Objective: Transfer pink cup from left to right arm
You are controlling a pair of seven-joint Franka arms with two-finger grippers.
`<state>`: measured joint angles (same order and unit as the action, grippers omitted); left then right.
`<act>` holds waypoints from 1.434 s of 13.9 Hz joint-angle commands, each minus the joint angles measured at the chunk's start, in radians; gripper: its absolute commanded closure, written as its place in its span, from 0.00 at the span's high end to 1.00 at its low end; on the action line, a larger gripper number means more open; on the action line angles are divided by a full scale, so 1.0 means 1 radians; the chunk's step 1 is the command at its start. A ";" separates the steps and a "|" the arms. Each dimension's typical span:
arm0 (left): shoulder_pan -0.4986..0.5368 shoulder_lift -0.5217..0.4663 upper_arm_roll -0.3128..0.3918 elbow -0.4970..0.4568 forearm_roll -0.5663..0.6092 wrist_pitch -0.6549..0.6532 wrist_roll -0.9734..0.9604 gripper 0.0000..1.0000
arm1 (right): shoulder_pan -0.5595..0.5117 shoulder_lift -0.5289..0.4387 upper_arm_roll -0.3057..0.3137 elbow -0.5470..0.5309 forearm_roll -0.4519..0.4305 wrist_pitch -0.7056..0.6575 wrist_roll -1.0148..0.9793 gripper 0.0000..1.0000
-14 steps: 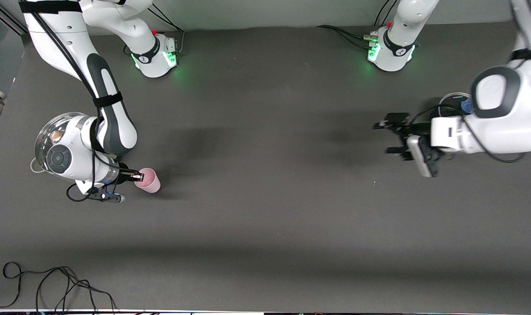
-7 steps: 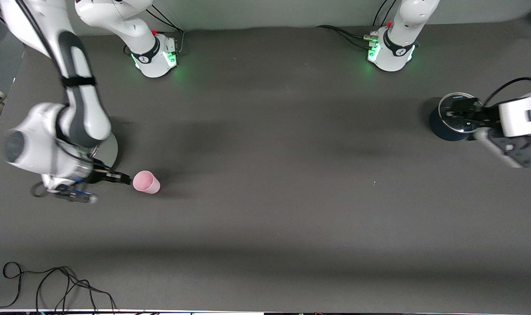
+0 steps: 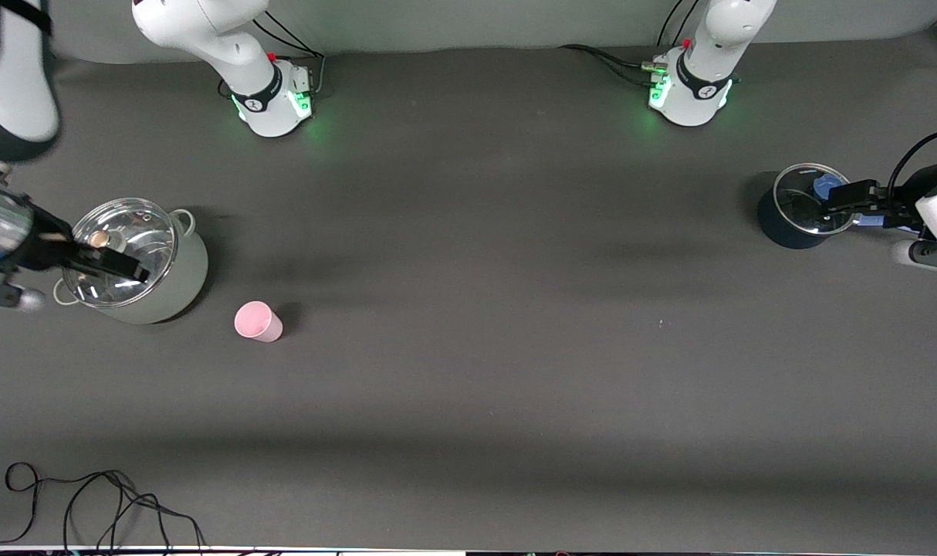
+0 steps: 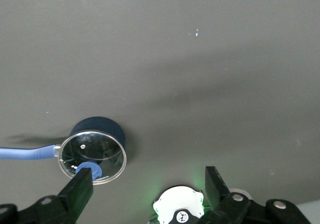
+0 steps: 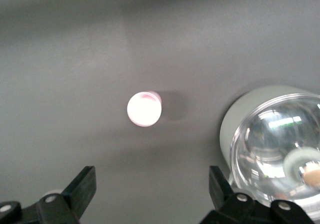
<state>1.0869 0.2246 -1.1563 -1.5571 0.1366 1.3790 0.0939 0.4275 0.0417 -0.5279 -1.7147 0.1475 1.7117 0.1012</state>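
The pink cup [image 3: 258,321] stands upright on the table near the right arm's end, held by nothing. It is a little nearer to the front camera than the grey pot [image 3: 177,289]. My right gripper [image 3: 121,259] is open and empty, up over that pot's glass lid. In the right wrist view the cup [image 5: 144,108] shows from above, well clear of the open gripper [image 5: 151,184]. My left gripper [image 3: 843,199] is open and empty over a dark blue pot [image 3: 777,228] at the left arm's end. Its open gripper [image 4: 148,179] frames a white arm base in the left wrist view.
The grey pot [image 5: 250,108] has a glass lid with a knob [image 3: 98,239]. The dark blue pot [image 4: 97,129] has a glass lid [image 4: 92,156] and a blue handle [image 4: 25,154]. The arm bases [image 3: 272,100] [image 3: 688,96] stand along the back edge. A black cable [image 3: 90,502] lies at the front corner.
My right gripper let go of the pink cup and drew back over the grey pot. The left arm pulled away toward its end, over the blue pot. The cup stayed put.
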 commanded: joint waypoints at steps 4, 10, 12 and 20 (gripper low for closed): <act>0.001 -0.134 0.017 -0.054 0.011 0.049 -0.020 1.00 | 0.002 0.020 -0.007 0.185 -0.091 -0.161 0.034 1.00; -0.045 -0.225 0.113 -0.140 -0.041 0.140 -0.022 1.00 | 0.002 0.027 -0.006 0.181 -0.094 -0.168 0.031 1.00; -0.265 -0.226 0.328 -0.133 -0.046 0.127 -0.020 1.00 | 0.004 0.027 -0.006 0.179 -0.094 -0.168 0.031 1.00; -1.100 -0.246 1.133 -0.112 -0.104 0.130 -0.013 1.00 | -0.091 0.012 0.081 0.168 -0.092 -0.170 0.028 1.00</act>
<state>0.1054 -0.0059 -0.1307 -1.6653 0.0423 1.5012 0.0763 0.4140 0.0593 -0.5180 -1.5578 0.0746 1.5587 0.1212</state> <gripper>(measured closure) 0.000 0.000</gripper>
